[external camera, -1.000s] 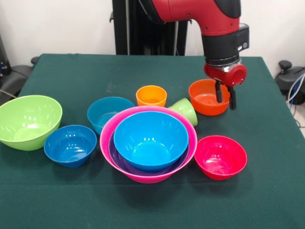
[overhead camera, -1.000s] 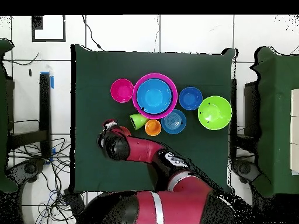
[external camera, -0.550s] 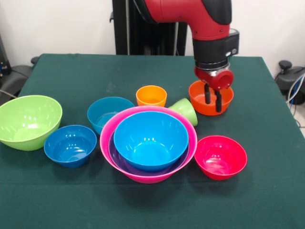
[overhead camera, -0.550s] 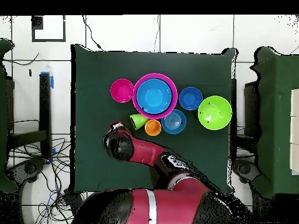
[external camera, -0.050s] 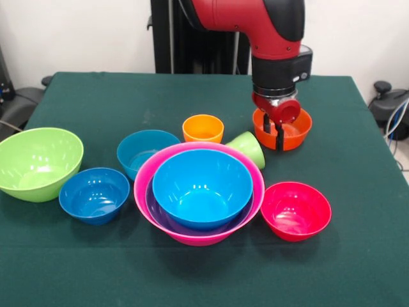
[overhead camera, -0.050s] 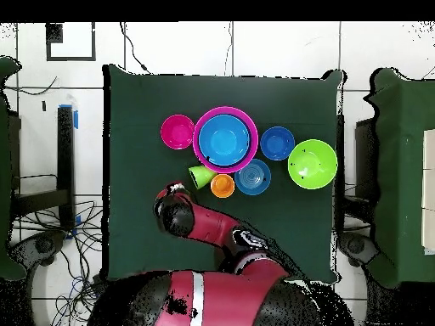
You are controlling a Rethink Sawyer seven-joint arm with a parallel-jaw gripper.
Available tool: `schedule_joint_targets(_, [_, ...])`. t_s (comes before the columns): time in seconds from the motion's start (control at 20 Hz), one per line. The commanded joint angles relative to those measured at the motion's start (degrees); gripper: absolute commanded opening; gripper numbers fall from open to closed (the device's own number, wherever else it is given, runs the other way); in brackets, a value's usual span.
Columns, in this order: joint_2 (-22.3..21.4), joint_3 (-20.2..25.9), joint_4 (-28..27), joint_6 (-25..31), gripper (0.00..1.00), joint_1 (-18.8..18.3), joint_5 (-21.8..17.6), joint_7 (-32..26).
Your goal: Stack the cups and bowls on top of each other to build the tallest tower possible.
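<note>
The tower is a big pink bowl point(external camera, -0.050s: 198, 239) holding a purple bowl point(external camera, -0.050s: 160, 217) and a sky blue bowl point(external camera, -0.050s: 202, 185); from above the pink bowl point(overhead camera, -0.050s: 198, 140) rings the blue one. An orange cup point(external camera, -0.050s: 203, 128) stands upright behind it, and a lime green cup point(external camera, -0.050s: 249, 148) lies on its side beside it. My gripper point(external camera, -0.050s: 273, 135) is lowered open astride the front-left wall of the orange bowl point(external camera, -0.050s: 299, 131), fingers pointing down. In the overhead view the arm hides that bowl and the gripper.
Loose bowls lie around the tower: teal point(external camera, -0.050s: 146, 150), dark blue point(external camera, -0.050s: 94, 194), large lime green point(external camera, -0.050s: 38, 162) at the left, red-pink point(external camera, -0.050s: 296, 210) at the front right. Overhead, the lime green bowl point(overhead camera, -0.050s: 312, 163) is nearest the table's right edge.
My gripper has travelled left in the front view, from the orange bowl's right rim to its left part. No bowl or cup has moved.
</note>
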Motion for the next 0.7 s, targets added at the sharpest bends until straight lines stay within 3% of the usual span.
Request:
schedule_joint_targets(0.05, [4.6,1.1,-3.4,-4.5,1.00,1.2,3.9,10.1])
schedule_joint_targets(0.4, [5.0,2.0,-3.7,-5.4,1.00,1.2,4.3,10.2])
schedule_joint_targets(0.45, [5.1,1.8,-3.9,-5.5,0.00,1.3,4.0,9.7])
schedule_joint_targets(0.6, [4.9,-1.1,-4.3,-6.6,0.00,3.9,5.4,9.8])
schedule_joint_targets(0.7, [3.8,-0.9,-3.5,-5.7,0.00,3.2,5.0,9.6])
